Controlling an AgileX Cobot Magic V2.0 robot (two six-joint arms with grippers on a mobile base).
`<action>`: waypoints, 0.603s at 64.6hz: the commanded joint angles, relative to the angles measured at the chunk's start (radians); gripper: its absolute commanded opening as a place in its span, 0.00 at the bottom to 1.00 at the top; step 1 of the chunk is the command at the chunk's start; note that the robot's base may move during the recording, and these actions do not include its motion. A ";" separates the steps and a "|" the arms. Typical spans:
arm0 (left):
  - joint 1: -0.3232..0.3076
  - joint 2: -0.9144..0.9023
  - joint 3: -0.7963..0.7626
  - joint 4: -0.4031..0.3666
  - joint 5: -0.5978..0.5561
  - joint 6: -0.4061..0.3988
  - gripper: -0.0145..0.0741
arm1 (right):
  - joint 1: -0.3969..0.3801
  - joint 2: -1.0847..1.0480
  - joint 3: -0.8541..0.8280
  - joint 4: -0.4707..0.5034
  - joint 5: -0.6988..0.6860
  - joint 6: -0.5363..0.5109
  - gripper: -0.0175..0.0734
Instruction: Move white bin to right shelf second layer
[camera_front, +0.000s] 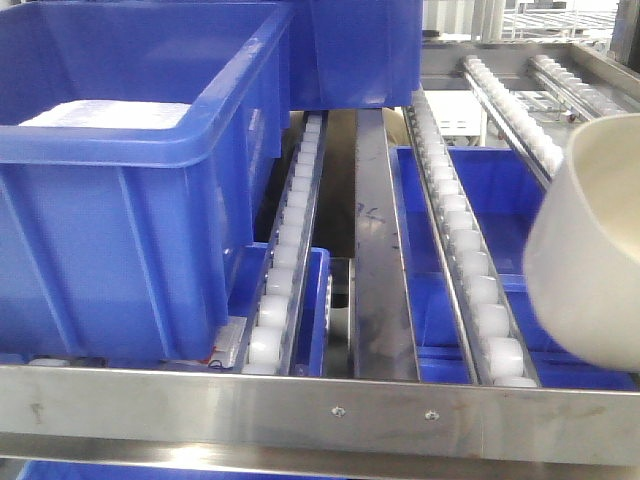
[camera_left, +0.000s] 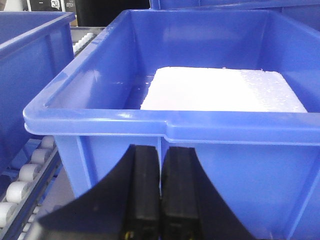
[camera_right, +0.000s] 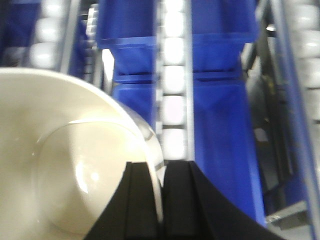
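Note:
The white bin (camera_front: 590, 250) hangs at the right edge of the front view, above the roller lanes of the right shelf second layer (camera_front: 470, 270). In the right wrist view the white bin (camera_right: 65, 165) fills the lower left, and my right gripper (camera_right: 159, 200) is shut on its rim, one finger inside the wall and one outside. My left gripper (camera_left: 160, 195) is shut with nothing between its fingers, close in front of a blue crate (camera_left: 190, 95). Neither gripper shows in the front view.
A large blue ribbed crate (camera_front: 120, 180) stands on the left rollers with a white foam slab (camera_left: 220, 90) inside. Another blue crate (camera_front: 350, 50) sits behind it. Blue crates (camera_front: 500, 190) lie under the rollers. A riveted steel front rail (camera_front: 320, 410) crosses the bottom.

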 joint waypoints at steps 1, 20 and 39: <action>-0.004 -0.016 0.037 -0.006 -0.079 -0.005 0.26 | -0.010 -0.012 -0.031 0.000 -0.099 -0.004 0.25; -0.004 -0.016 0.037 -0.006 -0.079 -0.005 0.26 | -0.004 -0.012 -0.031 0.000 -0.078 0.000 0.25; -0.004 -0.016 0.037 -0.006 -0.079 -0.005 0.26 | -0.003 -0.012 -0.031 0.000 -0.080 0.004 0.25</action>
